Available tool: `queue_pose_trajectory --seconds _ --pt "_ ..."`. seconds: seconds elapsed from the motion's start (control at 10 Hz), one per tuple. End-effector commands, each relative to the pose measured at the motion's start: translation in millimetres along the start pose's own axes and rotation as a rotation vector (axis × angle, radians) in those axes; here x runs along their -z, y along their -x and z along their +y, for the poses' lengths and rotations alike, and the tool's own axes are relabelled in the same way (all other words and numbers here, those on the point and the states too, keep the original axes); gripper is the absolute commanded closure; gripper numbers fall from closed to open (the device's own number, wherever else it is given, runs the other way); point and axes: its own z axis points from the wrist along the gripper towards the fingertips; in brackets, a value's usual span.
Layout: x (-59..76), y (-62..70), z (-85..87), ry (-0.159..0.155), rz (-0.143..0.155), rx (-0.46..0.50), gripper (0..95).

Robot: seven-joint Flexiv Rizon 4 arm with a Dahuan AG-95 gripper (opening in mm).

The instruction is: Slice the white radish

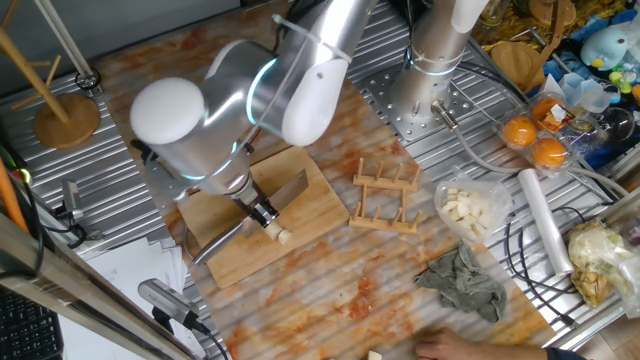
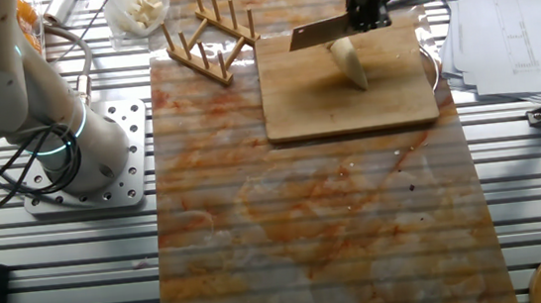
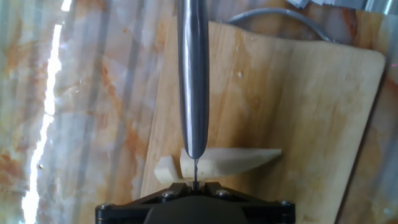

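The white radish is a pale cream tapered strip lying crosswise on the wooden cutting board. It also shows on the board in the fixed views. My gripper is shut on a knife, whose handle runs straight away from the hand. The blade crosses the radish near its thick left end, and a short cream stub lies just left of it. In the fixed views the gripper stands over the board with the flat blade down at the radish.
A wooden rack stands right of the board. Beyond it are a clear container of pale cubes, a grey cloth, a plastic roll and oranges. A person's hand shows at the front edge. The arm's base is bolted nearby.
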Motion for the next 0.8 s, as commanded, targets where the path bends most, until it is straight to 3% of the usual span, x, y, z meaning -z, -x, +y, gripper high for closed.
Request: queue_pose_trajectory --seconds 0.1,0.4,0.8 --pt "-5.8 1.7 -0.4 0.006 0.002 -0.001 95.0" --pt "-14.8 -2.4 0.3 0.003 0.004 0.001 95.0" --pt "-57.0 -10.4 1.1 0.003 -0.014 0.003 95.0"
